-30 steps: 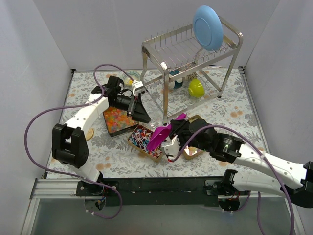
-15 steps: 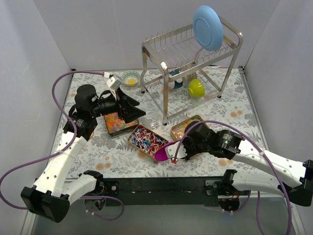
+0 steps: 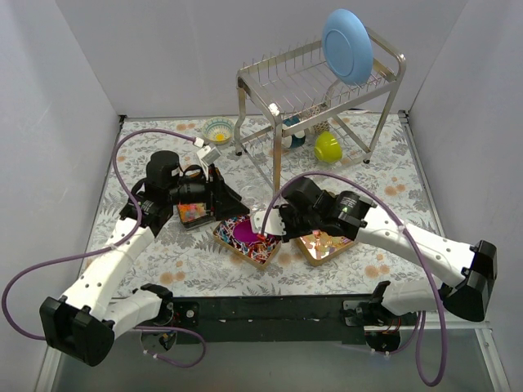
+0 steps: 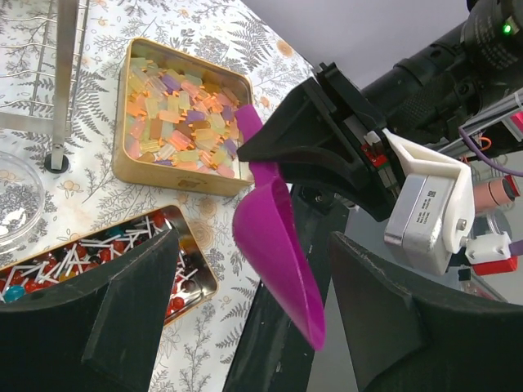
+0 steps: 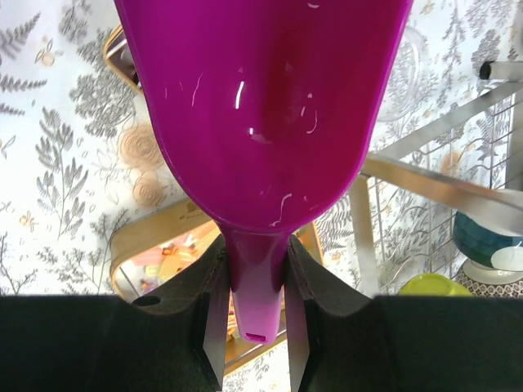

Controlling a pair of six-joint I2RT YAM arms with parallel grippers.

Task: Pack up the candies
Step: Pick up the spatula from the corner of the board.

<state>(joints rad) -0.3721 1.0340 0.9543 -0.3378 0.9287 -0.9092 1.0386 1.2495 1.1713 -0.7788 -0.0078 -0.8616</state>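
Observation:
Three gold tins lie side by side. The left one holds the orange and yellow gummy candies [image 3: 193,212]. The middle one holds the red-blue-white wrapped candies [image 3: 237,239], also in the left wrist view [image 4: 82,261]. The right one holds the yellow-pink wrapped candies [image 3: 323,242], also in the left wrist view [image 4: 184,122]. My right gripper [image 3: 274,224] is shut on the handle of a magenta scoop [image 5: 261,106]. The scoop's bowl looks empty and sits over the middle tin [image 3: 244,234]. My left gripper [image 3: 222,196] is open and empty, hovering over the left tin and facing the scoop [image 4: 278,245].
A metal dish rack [image 3: 319,90] stands at the back with a blue plate [image 3: 347,45] on top. A green cup [image 3: 328,147] and a mug sit under it. A small bowl [image 3: 217,129] is at the back left. A clear glass dish [image 4: 12,196] lies by a rack leg.
My right gripper has lowered the scoop a little over the middle tin. My left arm has swung, and its open gripper has turned almost in place.

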